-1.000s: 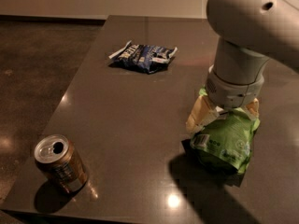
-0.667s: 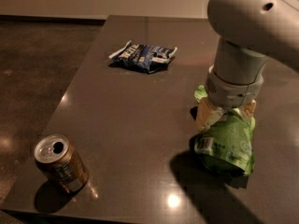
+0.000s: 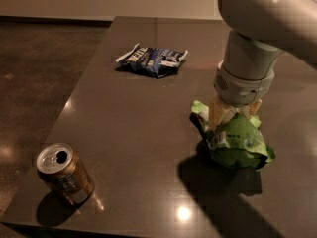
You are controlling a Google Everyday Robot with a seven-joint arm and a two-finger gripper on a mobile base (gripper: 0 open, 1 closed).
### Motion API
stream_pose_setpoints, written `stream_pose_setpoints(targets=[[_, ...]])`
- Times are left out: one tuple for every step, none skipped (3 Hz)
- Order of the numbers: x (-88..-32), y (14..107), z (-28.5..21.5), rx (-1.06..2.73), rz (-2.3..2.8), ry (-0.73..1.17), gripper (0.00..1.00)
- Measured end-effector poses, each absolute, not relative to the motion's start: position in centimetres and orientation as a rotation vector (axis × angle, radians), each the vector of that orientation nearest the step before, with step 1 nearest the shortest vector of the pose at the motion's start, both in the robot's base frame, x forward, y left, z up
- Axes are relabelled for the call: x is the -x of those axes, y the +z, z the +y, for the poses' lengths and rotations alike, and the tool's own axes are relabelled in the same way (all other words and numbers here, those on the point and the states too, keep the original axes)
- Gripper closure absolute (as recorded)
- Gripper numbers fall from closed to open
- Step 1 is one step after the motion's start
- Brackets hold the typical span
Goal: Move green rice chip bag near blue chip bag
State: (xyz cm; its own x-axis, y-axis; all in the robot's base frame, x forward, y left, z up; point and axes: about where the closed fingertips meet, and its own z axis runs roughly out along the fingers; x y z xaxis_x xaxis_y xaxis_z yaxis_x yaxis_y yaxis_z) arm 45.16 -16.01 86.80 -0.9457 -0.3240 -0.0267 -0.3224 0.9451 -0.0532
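Can (image 3: 64,173) near front-left corner of bench (image 3: 138,128), top opened, contents not visible. Blue bag (image 3: 154,60) flat near far edge, well apart from can. Green bag (image 3: 240,144) near right edge, gripper (image 3: 234,114) directly above, fingers clamped on bag's top. Whether bag touches bench: cannot tell. Bare benchtop between the bags; shadow at front-right.

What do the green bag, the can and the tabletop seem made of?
The green rice chip bag, pinched by the gripper at right: thin glossy plastic film, crinkled. The can: metal, likely aluminium, shiny lid. The table: dark polished stone or laminate, reflecting lights.
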Motion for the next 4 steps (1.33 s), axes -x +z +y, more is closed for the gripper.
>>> stream_pose_setpoints(targets=[[-48.0,88.0,-15.8,0.653,2.977,-0.058,1.0],[-50.8,89.4,-15.9,0.762,2.875,-0.056,1.0],[-53.3,90.2,-16.0,0.847,2.772,-0.042,1.0],[-56.1,90.7,-15.8,0.924,2.656,-0.032,1.0]])
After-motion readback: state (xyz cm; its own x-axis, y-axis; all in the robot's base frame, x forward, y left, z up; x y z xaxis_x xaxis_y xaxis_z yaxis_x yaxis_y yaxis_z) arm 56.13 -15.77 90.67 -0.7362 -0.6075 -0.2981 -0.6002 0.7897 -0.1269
